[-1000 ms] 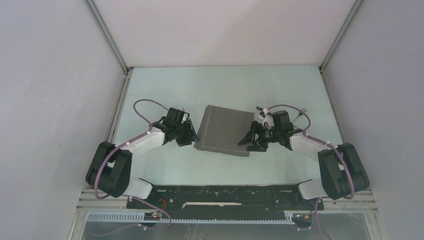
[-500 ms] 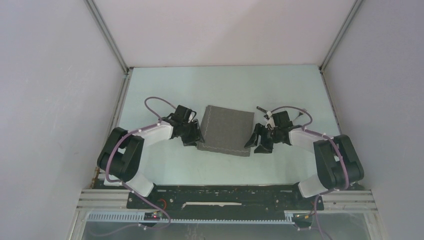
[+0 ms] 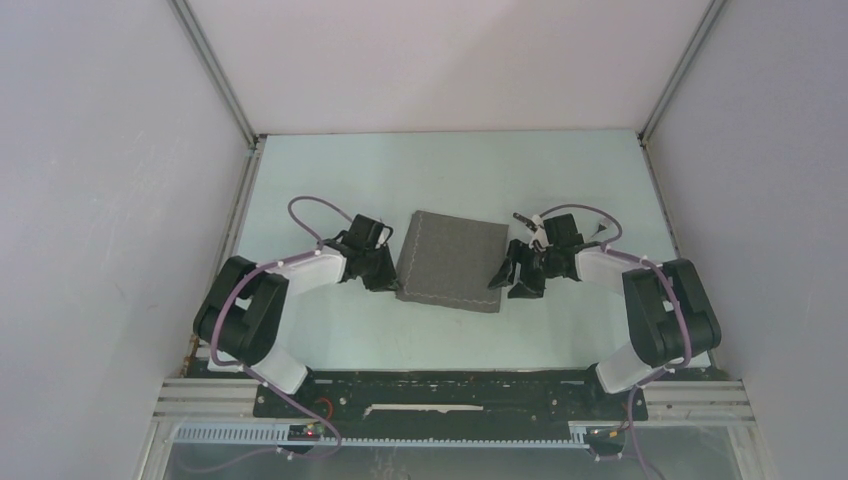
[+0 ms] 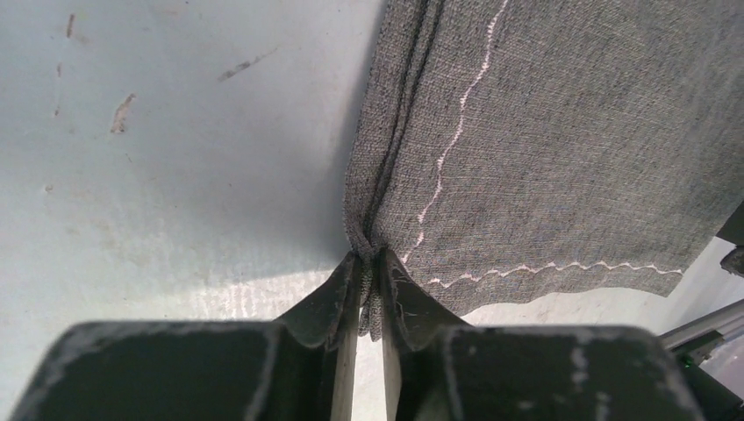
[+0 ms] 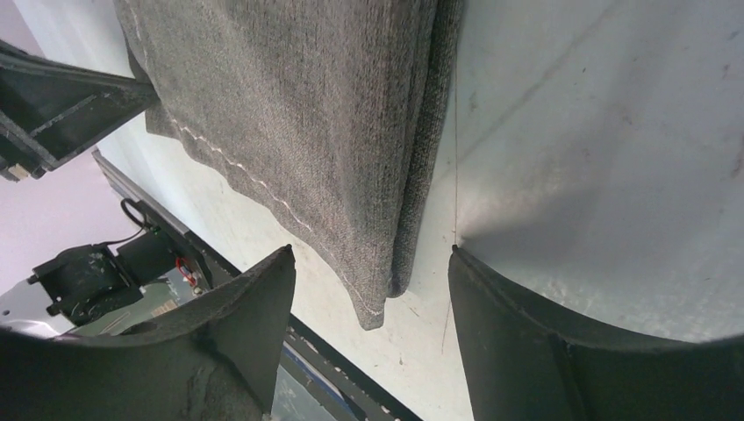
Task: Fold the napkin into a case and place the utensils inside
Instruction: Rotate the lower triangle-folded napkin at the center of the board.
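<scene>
Right, starting at the near edge of the napkin (image 3: 452,262), since everything hangs on its two near corners. My left gripper (image 4: 370,260) is clamped on the napkin's near-left corner: the wrist view shows the two fingers pressed together with the stacked layers of cloth bunched between them. From that pinch the folded left edge runs straight ahead, away from the fingers, and the pale stitched hem runs off to the right along the near edge.

My right gripper (image 5: 370,254) is at the near-right corner with its fingers spread wide and nothing held. The corner lies on the table (image 5: 614,132) in the gap, between the open fingers. So the left arm has its corner and the right arm has still to close before both can lift together. I judge a tug of the left gripper to straighten the napkin comes next.

Beyond the grippers, the napkin lies flat as a near-square pad, turned slightly askew. I cannot make out the utensils with any certainty.

Compared with half a second ago, the left fingers were apart beside the left edge and have now closed on it. The right fingers are about as wide as before, and the napkin has barely shifted.
</scene>
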